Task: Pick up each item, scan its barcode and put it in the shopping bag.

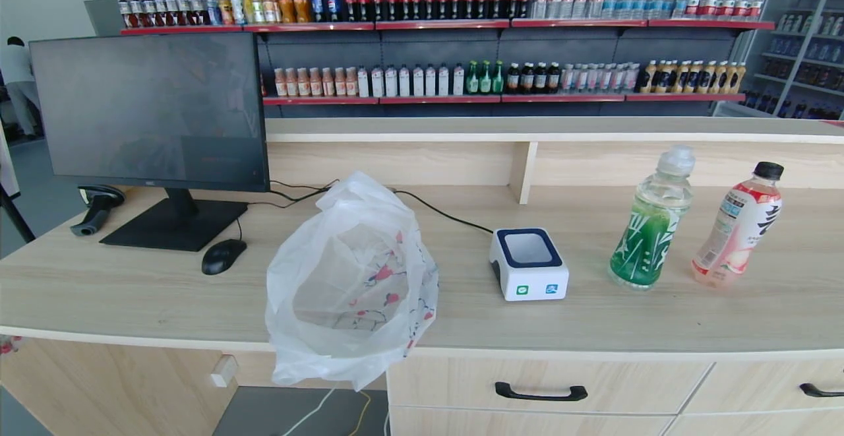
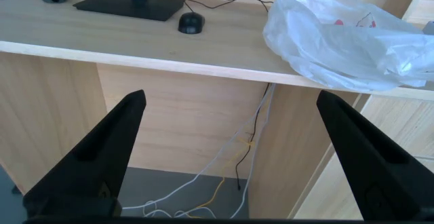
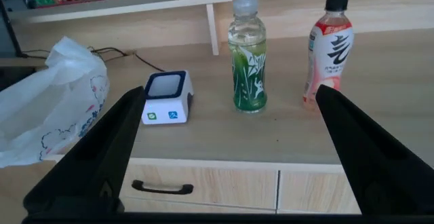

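Note:
A green-labelled clear bottle (image 1: 652, 225) (image 3: 247, 54) and a pink-labelled bottle with a black cap (image 1: 738, 226) (image 3: 329, 51) stand upright on the wooden counter (image 1: 461, 317) at the right. A white barcode scanner (image 1: 527, 263) (image 3: 166, 97) sits at the middle. An open white plastic shopping bag (image 1: 353, 284) (image 2: 346, 37) (image 3: 47, 102) hangs over the counter's front edge. My left gripper (image 2: 230, 153) is open, in front of the counter edge, left of the bag. My right gripper (image 3: 230, 149) is open, in front of the counter, facing the scanner and bottles.
A monitor (image 1: 151, 109) on its stand, a black mouse (image 1: 223, 255) (image 2: 190, 22) and a handheld scanner (image 1: 97, 206) occupy the counter's left. Cables (image 2: 237, 156) hang under the counter. Drawers with black handles (image 1: 541, 393) (image 3: 159, 187) are below. Shelves of bottles (image 1: 461, 40) line the back.

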